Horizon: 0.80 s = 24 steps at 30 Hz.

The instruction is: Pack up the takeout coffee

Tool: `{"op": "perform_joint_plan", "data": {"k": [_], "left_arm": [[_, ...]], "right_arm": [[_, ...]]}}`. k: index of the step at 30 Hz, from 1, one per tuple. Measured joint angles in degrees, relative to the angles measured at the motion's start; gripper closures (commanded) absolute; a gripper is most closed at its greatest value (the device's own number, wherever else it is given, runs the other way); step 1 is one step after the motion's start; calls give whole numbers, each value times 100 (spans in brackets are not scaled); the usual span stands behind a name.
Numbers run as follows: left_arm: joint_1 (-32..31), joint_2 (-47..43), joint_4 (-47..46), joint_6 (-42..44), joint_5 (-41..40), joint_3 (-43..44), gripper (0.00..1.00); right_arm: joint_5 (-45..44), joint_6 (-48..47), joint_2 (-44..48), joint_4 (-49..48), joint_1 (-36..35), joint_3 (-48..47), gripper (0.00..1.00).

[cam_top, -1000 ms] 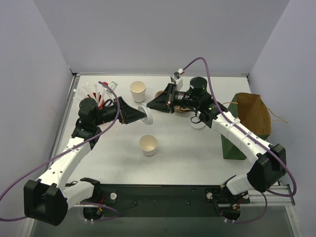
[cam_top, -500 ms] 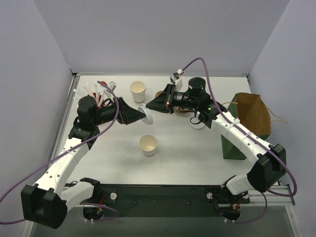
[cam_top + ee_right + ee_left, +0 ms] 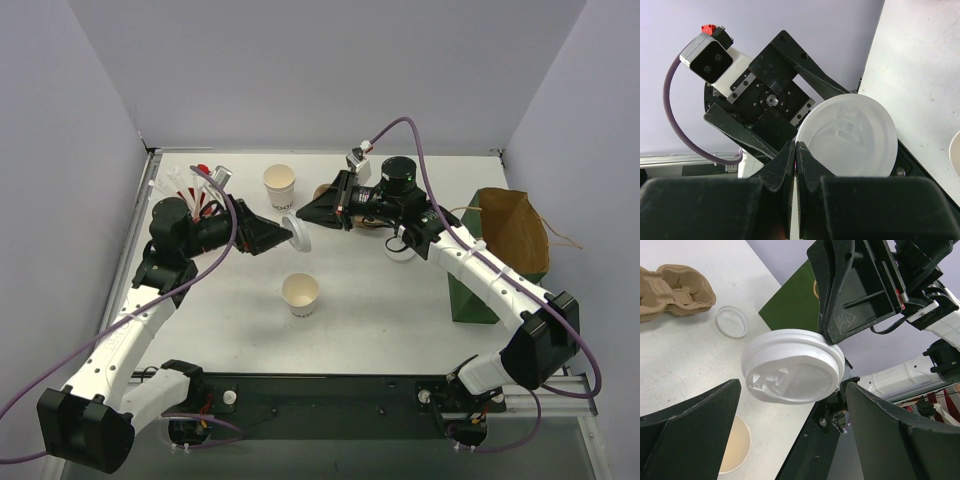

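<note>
**White tabletop, lid up in the air between two arms**

Lavender walls boxed in a white table, and all the action sat above its middle. The right gripper [image 3: 796,147] was pinched tight on the rim of a domed white sip lid [image 3: 792,367], holding it on edge clear of the surface. A thin edge grip like that left both broad faces free, which looked like a hand-over. The left gripper [image 3: 792,386] faced it with jaws spread as wide as they went, one on each side of the lid and touching nothing. The lid's raised top, sip hole and all, was turned toward the left arm.

And the coffee? The takeout coffee cup [image 3: 300,294] stood alone on the table, just nearer than the two grippers, uncovered and unheld. It was upright, its long axis vertical and its open mouth facing the ceiling, ready for a lid from above. A second paper cup [image 3: 280,185] stood farther back. The pulp carrier [image 3: 675,285] waited beyond, wells empty, with a flat clear lid [image 3: 731,321] beside it.
</note>
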<state>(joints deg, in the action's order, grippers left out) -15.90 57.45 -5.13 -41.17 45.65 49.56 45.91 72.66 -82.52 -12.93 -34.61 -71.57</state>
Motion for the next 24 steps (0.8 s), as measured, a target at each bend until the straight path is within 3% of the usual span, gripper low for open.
{"op": "perform_joint_plan", "data": {"k": [24], "left_arm": [[-31,127,-70,-103,20,-37,3]], "right_arm": [[-459,236,0,-15,-149,-2,100]]}}
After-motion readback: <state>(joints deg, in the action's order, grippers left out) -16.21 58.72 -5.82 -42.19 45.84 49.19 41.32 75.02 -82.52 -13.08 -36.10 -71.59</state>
